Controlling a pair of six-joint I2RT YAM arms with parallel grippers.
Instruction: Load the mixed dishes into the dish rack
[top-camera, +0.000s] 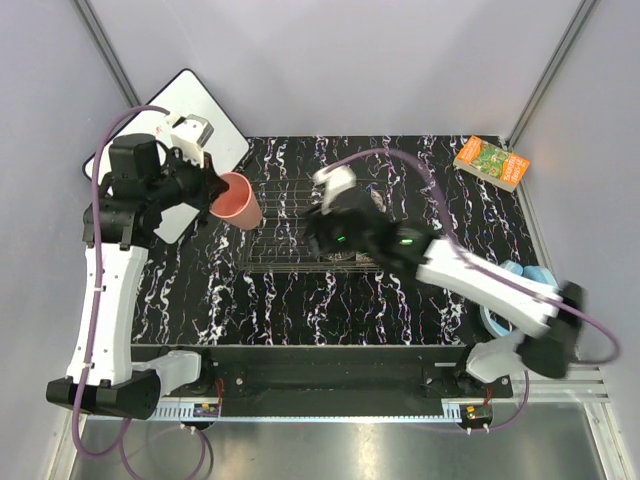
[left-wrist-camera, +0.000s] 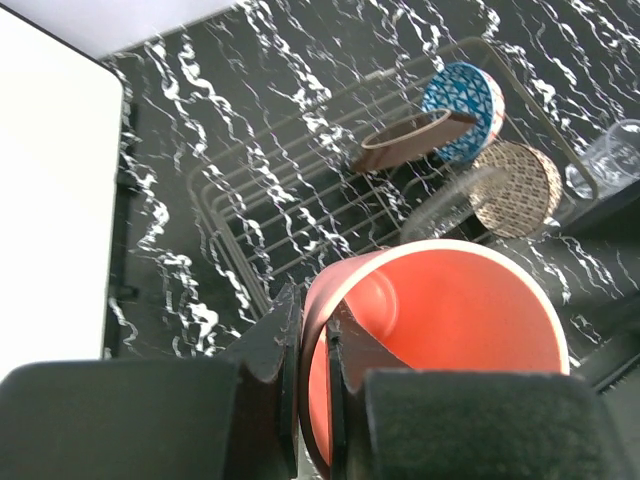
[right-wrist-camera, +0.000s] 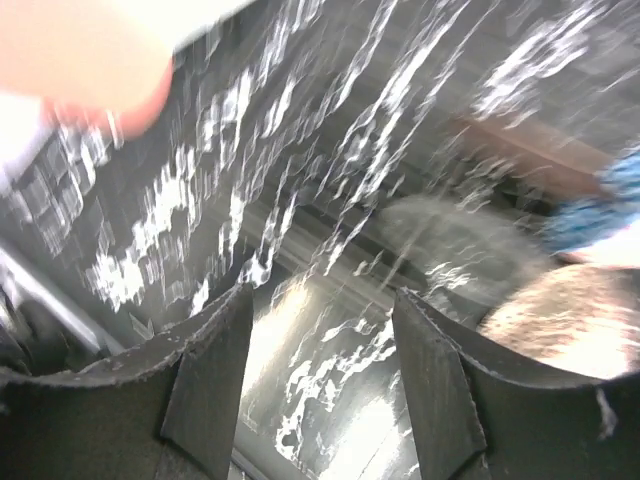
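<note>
My left gripper (top-camera: 215, 186) is shut on the wall of the pink plastic cup (top-camera: 238, 201), holding it tilted just left of the silver wire dish rack (top-camera: 288, 222). In the left wrist view the fingers (left-wrist-camera: 312, 310) pinch the cup's rim (left-wrist-camera: 440, 320). The rack (left-wrist-camera: 255, 205) holds the blue patterned bowl (left-wrist-camera: 463, 98), the red plate (left-wrist-camera: 405, 142) on edge, the beige bowl (left-wrist-camera: 518, 188) and the clear glass bowl (left-wrist-camera: 450, 205). The small clear glass (left-wrist-camera: 612, 155) stands beside the rack. My right gripper (top-camera: 330, 196) hovers over the rack, open and empty (right-wrist-camera: 320, 300); its view is blurred.
A white board (top-camera: 190, 120) lies at the back left, partly off the black marbled table (top-camera: 330, 300). The green-orange book (top-camera: 490, 161) lies at the back right. The blue headphones (top-camera: 525, 275) sit at the right edge under my right arm.
</note>
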